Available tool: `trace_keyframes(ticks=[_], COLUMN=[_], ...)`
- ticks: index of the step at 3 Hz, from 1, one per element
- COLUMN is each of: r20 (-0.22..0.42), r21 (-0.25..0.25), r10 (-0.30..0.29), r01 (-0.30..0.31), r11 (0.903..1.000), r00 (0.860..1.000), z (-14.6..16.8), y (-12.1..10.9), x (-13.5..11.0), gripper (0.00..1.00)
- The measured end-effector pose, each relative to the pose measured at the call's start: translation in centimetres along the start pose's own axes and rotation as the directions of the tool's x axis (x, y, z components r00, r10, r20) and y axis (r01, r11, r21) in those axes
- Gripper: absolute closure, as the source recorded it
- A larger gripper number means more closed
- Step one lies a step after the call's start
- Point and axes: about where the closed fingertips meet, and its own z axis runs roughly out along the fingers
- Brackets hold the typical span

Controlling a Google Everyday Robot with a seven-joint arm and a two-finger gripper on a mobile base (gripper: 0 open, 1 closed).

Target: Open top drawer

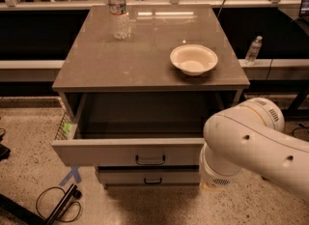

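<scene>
The gripper is sitting low by the right end of the top drawer, almost hidden under the white arm; whether it is open or closed I cannot tell. The drawer is standing well out, so I am judging the opening nearly done, and the next move is only asking for the arm to back off. Behind, a bowl and a water bottle are resting on the tabletop, blocking nothing.

So the top drawer is sitting well out of the grey cabinet, deep box open, little black handle at the centre of its front. A narrower drawer is shut below it. Up top there's a water bottle far left and a cream bowl to the right. The white arm fills the near right, with the gripper tucked under its wrist just beside the drawer front's right end.
</scene>
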Motion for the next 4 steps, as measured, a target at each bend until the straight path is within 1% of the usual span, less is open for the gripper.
trace_keyframes(ticks=[1, 2, 3, 4], r20=[0.002, 0.001, -0.024, -0.041], r21=[-0.019, -0.015, 0.019, 0.050], r10=[0.043, 0.029, -0.033, -0.103], r01=[-0.043, -0.029, 0.033, 0.105], r11=[0.9989, 0.9995, 0.9993, 0.9932], r00=[0.999, 1.000, 0.999, 0.994], z=[-0.5, -0.5, -1.0, -1.8], y=[2.6, 2.1, -0.8, -4.7], x=[0.1, -0.1, -1.0, -2.2], gripper=[0.85, 0.67, 0.79, 0.99])
